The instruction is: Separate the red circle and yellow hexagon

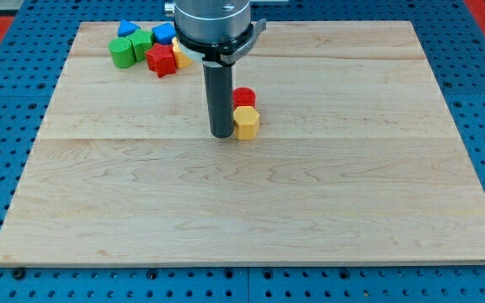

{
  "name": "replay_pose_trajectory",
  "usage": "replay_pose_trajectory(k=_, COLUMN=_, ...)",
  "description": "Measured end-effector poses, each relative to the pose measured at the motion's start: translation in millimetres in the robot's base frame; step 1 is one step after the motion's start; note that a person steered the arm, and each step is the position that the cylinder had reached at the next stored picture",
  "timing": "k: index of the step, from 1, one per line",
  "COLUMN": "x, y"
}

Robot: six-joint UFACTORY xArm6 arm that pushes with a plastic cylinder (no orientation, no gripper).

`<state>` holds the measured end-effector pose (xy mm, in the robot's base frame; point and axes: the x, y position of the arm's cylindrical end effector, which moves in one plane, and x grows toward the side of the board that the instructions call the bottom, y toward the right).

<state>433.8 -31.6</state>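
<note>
The red circle (243, 97) and the yellow hexagon (246, 122) sit touching each other near the board's middle, the red one toward the view's top. My tip (221, 134) rests on the board just left of the yellow hexagon, touching or almost touching its left side. The dark rod rises from there and hides part of the board behind it.
A cluster of blocks lies at the view's top left: a red star (162, 61), two green blocks (123, 51) (141, 42), two blue blocks (127, 29) (164, 34) and a yellow block (179, 55) partly hidden by the arm. The wooden board (251, 210) ends on blue pegboard.
</note>
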Motion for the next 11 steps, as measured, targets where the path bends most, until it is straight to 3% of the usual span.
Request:
replay_pose_trajectory(k=6, x=-3, y=-25)
replay_pose_trajectory(k=9, x=-56, y=11)
replay_pose_trajectory(k=11, x=-73, y=122)
